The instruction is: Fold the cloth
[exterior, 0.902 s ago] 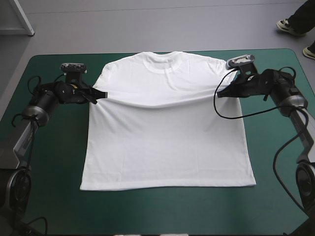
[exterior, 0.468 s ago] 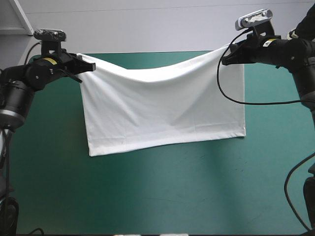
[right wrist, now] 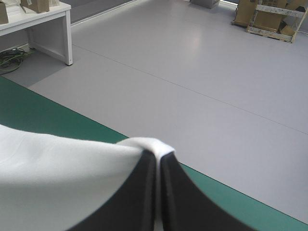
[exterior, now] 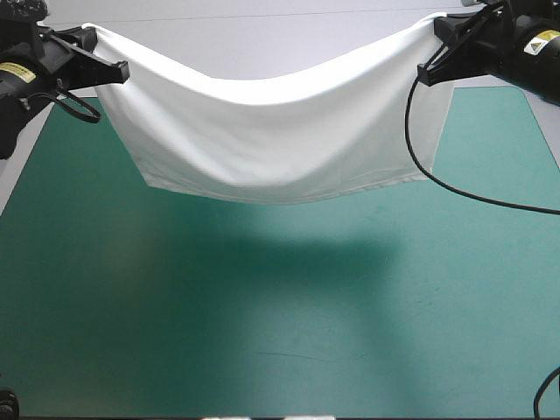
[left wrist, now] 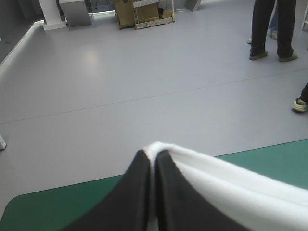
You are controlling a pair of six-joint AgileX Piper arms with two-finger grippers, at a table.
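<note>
The T-shirt [exterior: 271,131] hangs across the upper half of the frame, sagging at its middle and apparently clear of the teal-green tabletop [exterior: 262,332]. The left gripper [exterior: 121,72] at upper left and the right gripper [exterior: 427,74] at upper right each have their black fingers clenched on a top corner. To lay the fold well, hold both grips level and evenly tensioned, then set the lower hem on the tabletop first so the sag does not bunch.

I am finding nothing readable: my left yellow sticker [exterior: 17,72] and right yellow sticker [exterior: 543,38] are showing marks too small.
</note>
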